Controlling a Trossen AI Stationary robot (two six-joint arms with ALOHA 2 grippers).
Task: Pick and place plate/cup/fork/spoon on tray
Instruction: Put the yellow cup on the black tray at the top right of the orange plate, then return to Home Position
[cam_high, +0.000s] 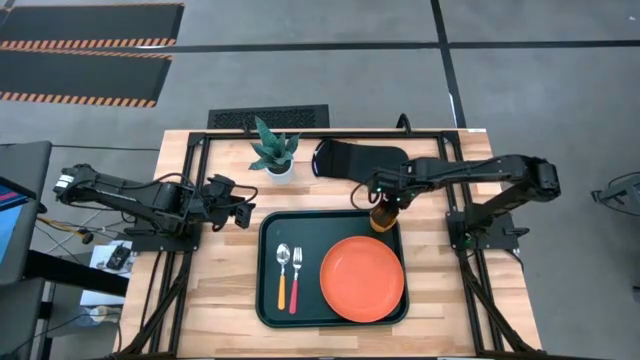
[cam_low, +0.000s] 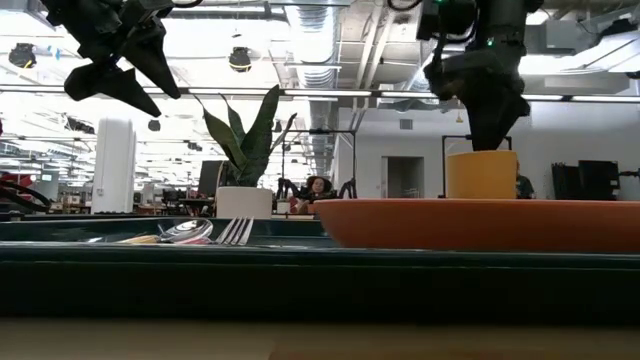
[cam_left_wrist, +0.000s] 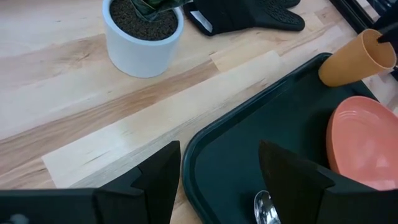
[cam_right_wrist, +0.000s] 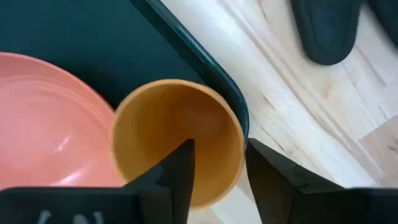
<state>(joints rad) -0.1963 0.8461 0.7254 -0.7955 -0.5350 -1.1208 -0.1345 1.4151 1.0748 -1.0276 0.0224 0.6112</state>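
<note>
- The orange-handled steel spoon (cam_high: 282, 274), red-handled fork (cam_high: 296, 277) and wide flat orange-red plate (cam_high: 362, 278) already lie in the dark rectangular tray (cam_high: 268, 300).
- At the tray's far right corner, the right gripper (cam_high: 385, 208) opens astride the small orange-yellow cup's (cam_high: 383, 219) rim; its release is under way.
- The left gripper (cam_high: 244, 206) waits, fingers wide, over the wooden tabletop (cam_high: 210, 280).

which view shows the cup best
The right wrist view: the cup fills it, open mouth up, the right pincer astride its rim at the tray corner. The high view shows it small under the arm, the low view only its upper side behind the plate, the left wrist view its side, distant.
</note>
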